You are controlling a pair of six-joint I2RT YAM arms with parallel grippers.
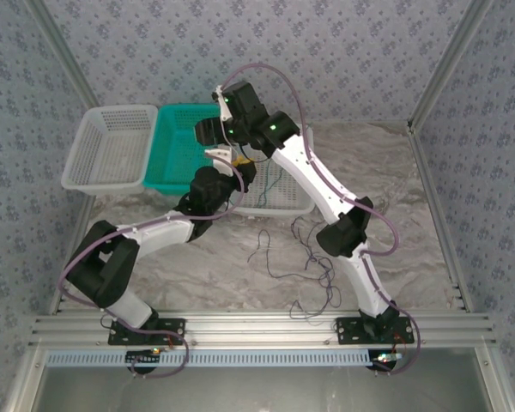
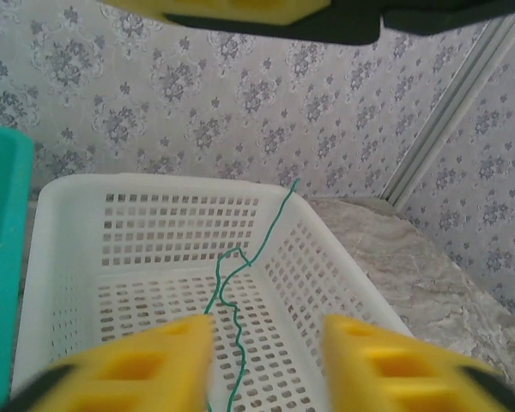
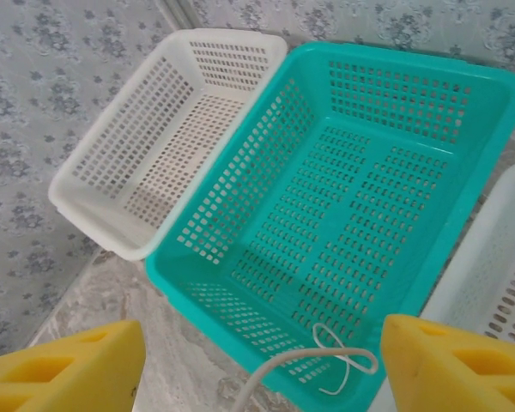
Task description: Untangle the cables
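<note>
Left gripper [image 2: 266,360]: fingers [image 2: 154,365] apart, gap clear, clamping nothing. Green cable [image 2: 270,225] lies beyond them, seen through the gap. Cable runs ahead of fingertips over white basket [image 2: 69,257] floor and up across far rim.

Right gripper [image 3: 266,365]: fingers [image 3: 69,369] spread wide, released, empty. Cream cable [image 3: 283,359] loop lies between them, just ahead, at teal basket [image 3: 395,94] near corner.

Dark cables [image 1: 313,257] tangled on table [image 1: 197,266], well behind both grippers.
</note>
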